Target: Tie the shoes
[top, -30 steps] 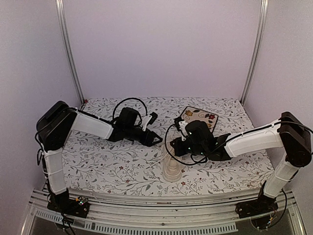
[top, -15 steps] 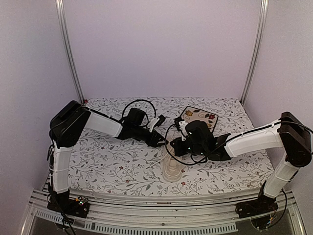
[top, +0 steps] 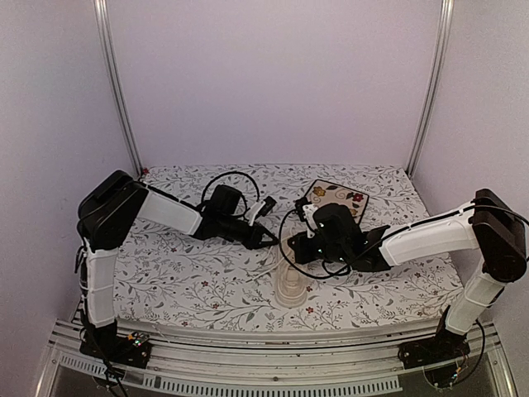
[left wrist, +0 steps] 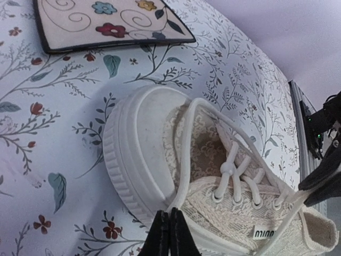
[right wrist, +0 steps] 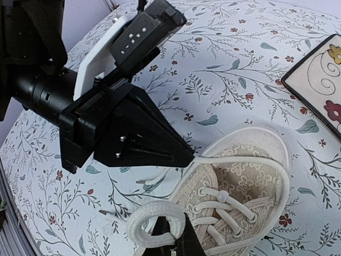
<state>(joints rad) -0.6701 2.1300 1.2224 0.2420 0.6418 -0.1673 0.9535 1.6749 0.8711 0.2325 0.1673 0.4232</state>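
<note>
The cream-white shoe (left wrist: 213, 213) lies on the floral tablecloth, toe cap towards the floral tile (left wrist: 106, 21). In the top view the shoe (top: 289, 285) sits just in front of both grippers. My left gripper (left wrist: 169, 234) is shut at the shoe's side on a white lace (left wrist: 187, 138) that arcs over the toe cap. My right gripper (right wrist: 178, 242) is shut on a small loop of lace (right wrist: 154, 216) beside the eyelets. The left gripper (right wrist: 133, 138) points its tip at the lace where it leaves the shoe (right wrist: 240, 186).
The square floral tile (top: 335, 197) lies behind the right gripper (top: 296, 251), and black cables loop over both wrists near the left gripper (top: 275, 241). Two loose lace ends (right wrist: 144, 182) rest on the cloth left of the shoe. A metal rail runs along the table's near edge.
My left arm has reached right towards the shoe, and its jaws have gone from open to shut on the lace. The right arm has held still with its loop.
</note>
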